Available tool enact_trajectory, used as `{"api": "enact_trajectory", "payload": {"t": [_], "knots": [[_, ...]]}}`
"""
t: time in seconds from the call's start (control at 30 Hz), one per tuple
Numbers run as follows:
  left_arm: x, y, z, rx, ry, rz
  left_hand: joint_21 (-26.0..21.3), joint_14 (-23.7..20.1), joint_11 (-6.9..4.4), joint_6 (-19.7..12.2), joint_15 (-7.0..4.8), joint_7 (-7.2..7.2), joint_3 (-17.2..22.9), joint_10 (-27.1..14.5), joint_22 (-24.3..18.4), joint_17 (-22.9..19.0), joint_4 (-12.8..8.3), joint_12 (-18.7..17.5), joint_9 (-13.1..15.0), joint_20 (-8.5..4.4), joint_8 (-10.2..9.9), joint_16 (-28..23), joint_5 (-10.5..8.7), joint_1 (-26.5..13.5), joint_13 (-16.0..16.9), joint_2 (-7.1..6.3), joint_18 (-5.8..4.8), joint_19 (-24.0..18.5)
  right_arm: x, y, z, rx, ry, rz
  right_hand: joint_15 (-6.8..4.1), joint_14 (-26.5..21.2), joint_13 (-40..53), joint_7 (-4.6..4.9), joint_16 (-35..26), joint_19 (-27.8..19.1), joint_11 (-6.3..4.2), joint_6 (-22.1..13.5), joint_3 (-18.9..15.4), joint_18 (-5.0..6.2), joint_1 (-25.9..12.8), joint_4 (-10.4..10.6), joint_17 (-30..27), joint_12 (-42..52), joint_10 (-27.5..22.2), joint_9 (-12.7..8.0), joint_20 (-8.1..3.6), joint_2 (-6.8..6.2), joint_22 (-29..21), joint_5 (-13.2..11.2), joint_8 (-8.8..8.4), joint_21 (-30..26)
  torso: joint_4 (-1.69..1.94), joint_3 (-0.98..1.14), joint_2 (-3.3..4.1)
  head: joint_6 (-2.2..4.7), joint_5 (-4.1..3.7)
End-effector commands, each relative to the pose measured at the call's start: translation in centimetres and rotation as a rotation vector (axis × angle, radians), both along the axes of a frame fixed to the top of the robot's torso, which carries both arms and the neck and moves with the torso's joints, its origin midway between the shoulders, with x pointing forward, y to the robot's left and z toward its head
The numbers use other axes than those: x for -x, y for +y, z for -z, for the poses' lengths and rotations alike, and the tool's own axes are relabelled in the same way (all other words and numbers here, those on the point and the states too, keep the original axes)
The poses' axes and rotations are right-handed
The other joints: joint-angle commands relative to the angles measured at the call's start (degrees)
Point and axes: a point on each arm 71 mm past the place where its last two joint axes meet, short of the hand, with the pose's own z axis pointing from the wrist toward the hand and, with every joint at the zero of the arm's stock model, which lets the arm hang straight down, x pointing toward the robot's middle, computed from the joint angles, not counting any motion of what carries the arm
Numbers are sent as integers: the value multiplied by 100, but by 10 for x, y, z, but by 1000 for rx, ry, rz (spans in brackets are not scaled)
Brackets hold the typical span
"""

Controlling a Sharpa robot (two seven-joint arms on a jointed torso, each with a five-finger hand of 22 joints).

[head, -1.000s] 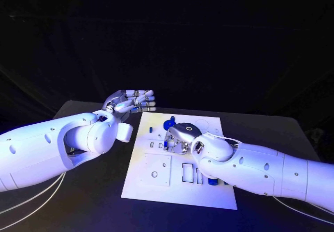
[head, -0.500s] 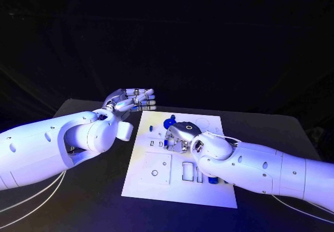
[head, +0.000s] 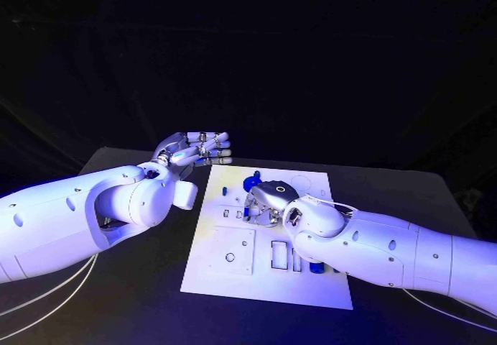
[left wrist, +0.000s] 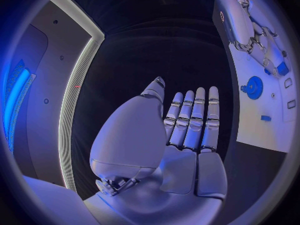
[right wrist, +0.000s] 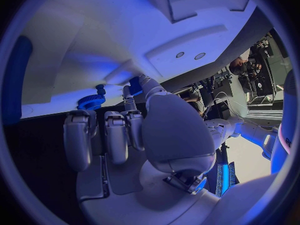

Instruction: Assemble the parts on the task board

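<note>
Task board (head: 233, 255): white rectangular plate lying flat in the middle of the black table (head: 124, 287), carrying rectangular cut-outs and round holes on its near half.
Blue gear (head: 252, 183): round toothed part on the far half of the board, just beyond the right hand; also seen in the left wrist view (left wrist: 254, 87) and the right wrist view (right wrist: 91, 101).
Small blue block (left wrist: 282, 68): sits at the fingertips of the right hand, above the board's middle; the right wrist view shows it (right wrist: 135, 85) pinched between thumb and a finger.
Blue part at near edge (head: 317, 269): lies on the board beside the slots, partly hidden by the right forearm.
Right hand (head: 265, 203): lowered over the board's centre, fingers curled downward, thumb and one finger gripping the small blue block.
Left hand (head: 192, 150): raised off the table's far-left side, beside the board's far corner, apart from it; fingers straight, side by side, holding nothing (left wrist: 187, 125).
</note>
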Motion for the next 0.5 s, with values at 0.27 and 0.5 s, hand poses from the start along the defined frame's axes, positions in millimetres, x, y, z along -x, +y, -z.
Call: {"api": "enact_trajectory", "payload": {"t": [0.27,0.5], "knots": [[1,-2,-1,5,-7,18,30,37,-20,13,-10,6,-19,1,-8,8,-30,-29,1,0,-20,-24,-29,43,1,2,88,14,0,0,5,25,24,-7,41,598,924,-41,24,195,48,-2,22,-58,-21,-3,1506,-39,187,-6,-8,-103,1044,6,-29,-44,-1,-4,2,10,16],[1,-2,-1,5,-6,18,30,37,-20,13,-10,6,-19,1,-8,8,-30,-29,1,0,-20,-24,-29,43,1,2,88,14,0,1,5,29,28,-10,48,598,914,-33,24,183,56,-16,19,-54,-27,-8,1506,-52,178,-9,-2,-121,1032,3,-39,-59,-2,-4,-1,9,10]]}}
